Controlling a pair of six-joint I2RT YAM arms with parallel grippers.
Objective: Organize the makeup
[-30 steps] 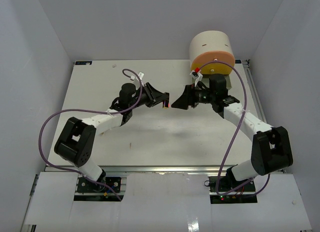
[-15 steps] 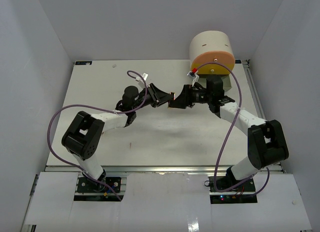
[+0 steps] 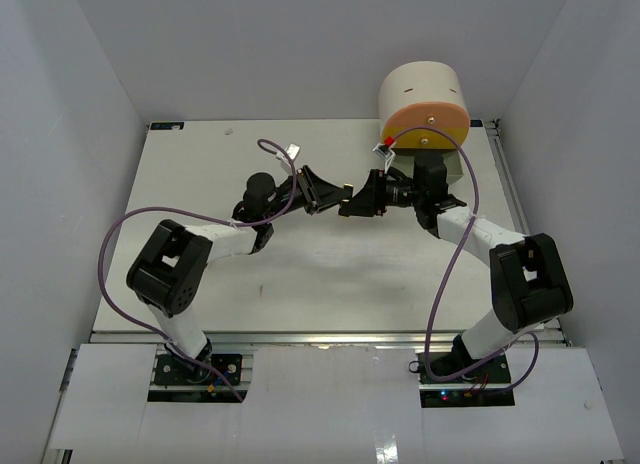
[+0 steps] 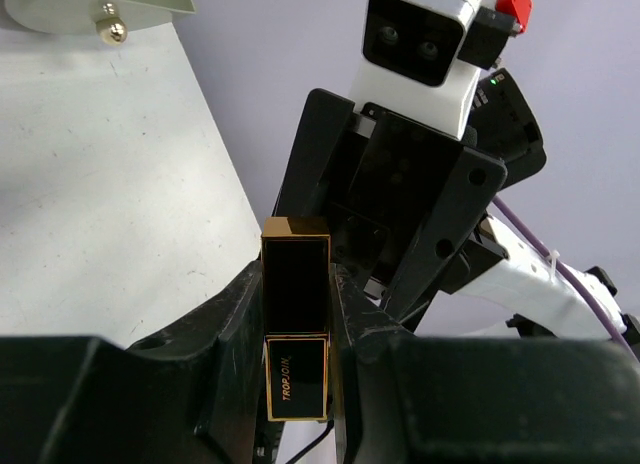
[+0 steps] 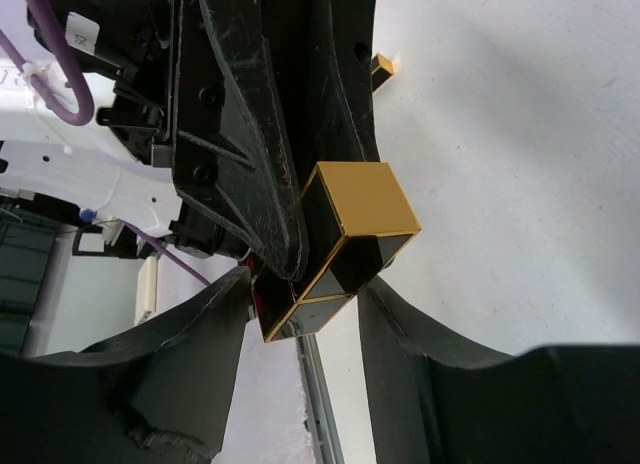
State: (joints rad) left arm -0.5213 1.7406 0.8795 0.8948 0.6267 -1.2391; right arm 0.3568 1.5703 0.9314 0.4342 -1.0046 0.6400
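From above, the left gripper and right gripper meet over the white worktop. The left wrist view shows a black, gold-edged square lipstick tube clamped in the left jaws. The right wrist view shows its gold end between the right jaws, which are spread wider than the tube.

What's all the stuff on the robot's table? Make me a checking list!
Surface: flat white table.
Job's things: one black-and-gold lipstick tube, gripped mid-table.
Clutter: round cream drawer unit, far right.
End effectors: left end effector shut on the lipstick tube; right end effector open, fingers either side of it.
Cables: purple cables looping off both arms.
Surroundings: plain white walls.
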